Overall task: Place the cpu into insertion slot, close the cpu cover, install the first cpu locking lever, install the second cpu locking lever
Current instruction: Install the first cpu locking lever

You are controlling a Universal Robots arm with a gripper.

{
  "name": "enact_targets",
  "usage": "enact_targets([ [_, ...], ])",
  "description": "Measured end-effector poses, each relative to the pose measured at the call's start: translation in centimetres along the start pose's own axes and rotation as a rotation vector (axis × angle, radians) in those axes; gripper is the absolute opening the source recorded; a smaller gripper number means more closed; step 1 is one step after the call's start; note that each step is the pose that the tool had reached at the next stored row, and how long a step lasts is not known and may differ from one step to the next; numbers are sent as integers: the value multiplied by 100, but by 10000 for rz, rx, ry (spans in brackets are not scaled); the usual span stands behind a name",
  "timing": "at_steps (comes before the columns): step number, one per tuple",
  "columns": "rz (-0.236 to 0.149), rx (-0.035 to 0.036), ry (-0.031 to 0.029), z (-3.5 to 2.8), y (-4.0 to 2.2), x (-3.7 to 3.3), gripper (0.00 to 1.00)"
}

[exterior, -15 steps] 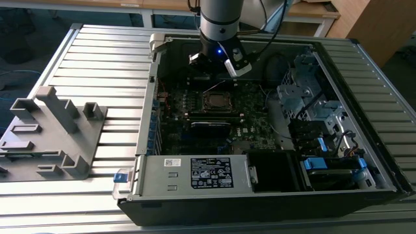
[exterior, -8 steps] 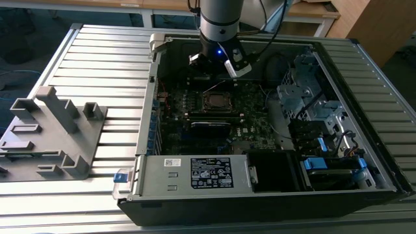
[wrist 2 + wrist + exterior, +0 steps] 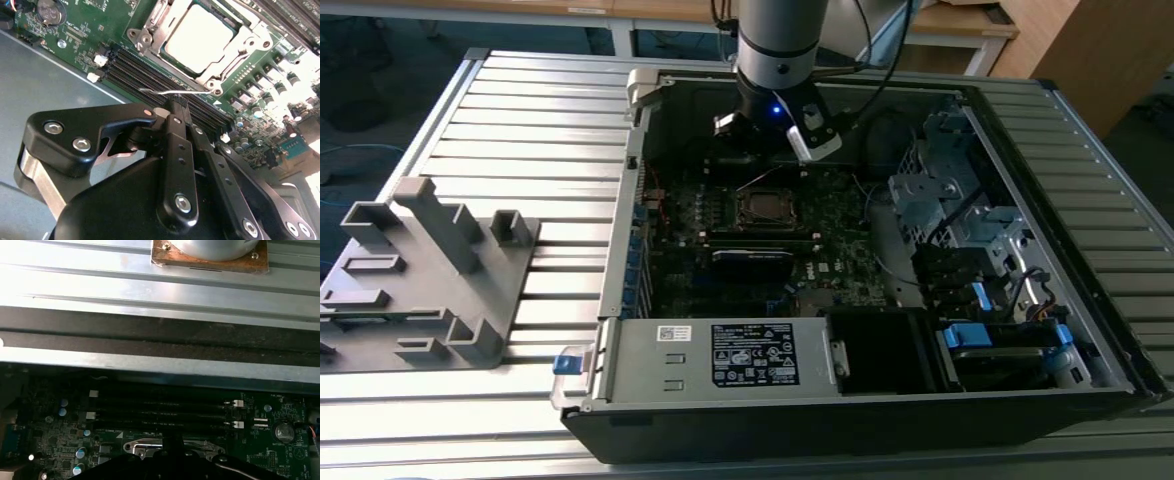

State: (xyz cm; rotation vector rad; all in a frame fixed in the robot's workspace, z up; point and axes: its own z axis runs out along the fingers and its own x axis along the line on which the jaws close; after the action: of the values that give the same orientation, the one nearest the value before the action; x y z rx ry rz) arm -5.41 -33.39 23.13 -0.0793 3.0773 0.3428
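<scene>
The cpu (image 3: pixel 200 37) lies flat in the insertion slot (image 3: pixel 767 207) of the green motherboard (image 3: pixel 75 35), its grey top showing. The silvery cpu cover (image 3: pixel 150 27) is folded down around it. One thin wire locking lever (image 3: pixel 160 91) stands raised beside the socket, just off the memory slots. My gripper (image 3: pixel 172 105) is shut, its black fingertips right under that lever; whether they touch it I cannot tell. In the exterior view the gripper (image 3: pixel 767 158) hangs just behind the socket. The first wrist view shows the cover's edge (image 3: pixel 145 445) over the gripper (image 3: pixel 172 452).
The open computer case (image 3: pixel 620 230) lies on a slatted metal table (image 3: pixel 520 120). A black module (image 3: pixel 754 258) sits in front of the socket, a power supply (image 3: pixel 720 355) nearer, drive bays (image 3: pixel 961 200) at the exterior view's right. A grey fixture (image 3: pixel 427 270) stands at its left.
</scene>
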Motion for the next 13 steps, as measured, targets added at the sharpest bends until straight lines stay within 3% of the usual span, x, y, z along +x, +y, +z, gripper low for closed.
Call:
enact_targets([
  [13, 1, 0, -5, 47, 4, -39, 10],
])
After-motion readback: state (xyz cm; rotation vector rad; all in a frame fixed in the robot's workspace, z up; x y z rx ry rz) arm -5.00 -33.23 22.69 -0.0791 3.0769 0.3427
